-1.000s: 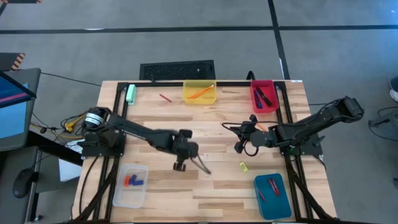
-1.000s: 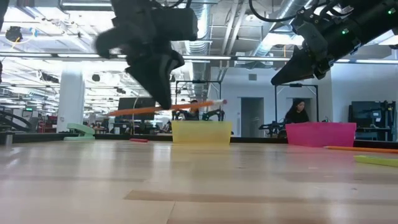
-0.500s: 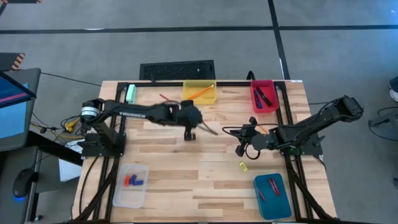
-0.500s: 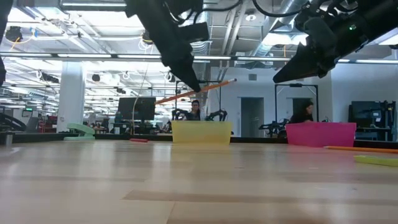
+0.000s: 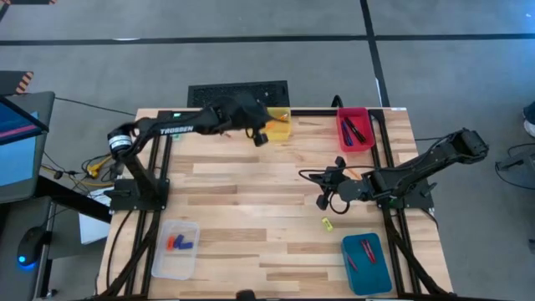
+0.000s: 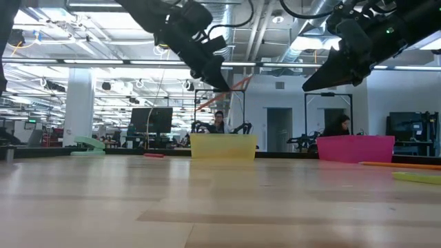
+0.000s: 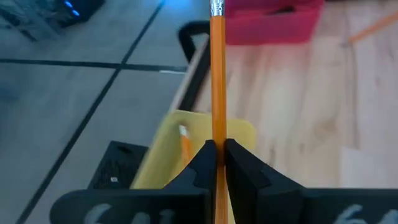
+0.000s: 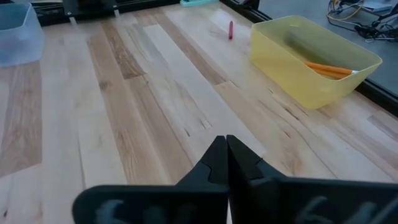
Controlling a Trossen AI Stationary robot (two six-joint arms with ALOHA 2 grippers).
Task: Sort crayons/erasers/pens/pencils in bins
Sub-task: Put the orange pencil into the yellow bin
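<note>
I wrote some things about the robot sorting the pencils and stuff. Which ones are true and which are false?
1. The left gripper grips an orange pencil. True.
2. The left gripper is over the teal-blue bin. False: it is at the yellow bin.
3. The clear bin holds erasers. True.
4. The right gripper holds a pen. False: it is shut and holds nothing.
5. A yellow eraser lies loose on the table. True.

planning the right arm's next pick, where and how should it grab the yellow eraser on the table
Take the yellow eraser around its middle, coming straight down from above: it lies flat on the table with nothing close beside it. Pinch it across its narrow width. The right gripper, shut, is nearest.
</note>
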